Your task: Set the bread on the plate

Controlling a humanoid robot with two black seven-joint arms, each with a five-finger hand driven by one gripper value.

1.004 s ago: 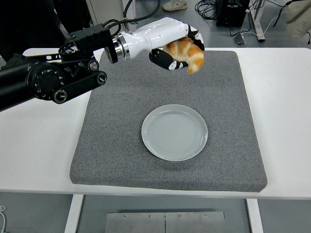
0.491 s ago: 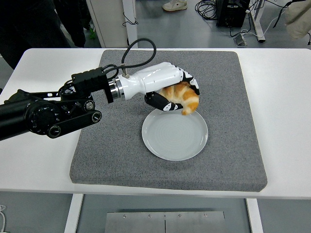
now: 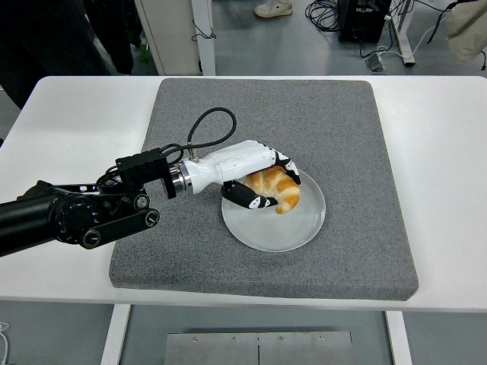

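Note:
A golden croissant (image 3: 278,191) is held in my left hand (image 3: 262,181), whose white and black fingers are curled around it. The hand sits low over the left part of the pale round plate (image 3: 293,228), and the bread is still just above the plate's surface. The plate lies on the grey mat (image 3: 342,129) near its middle. My left arm (image 3: 76,217) reaches in from the left edge. My right arm is not in view.
The grey mat covers the middle of the white table (image 3: 441,167). A person's dark clothing (image 3: 46,38) shows at the top left. Cables and table legs (image 3: 365,23) are on the floor beyond the far edge.
My left hand has carried the croissant from high over the mat's far part down and toward me, to just above the left side of the plate.

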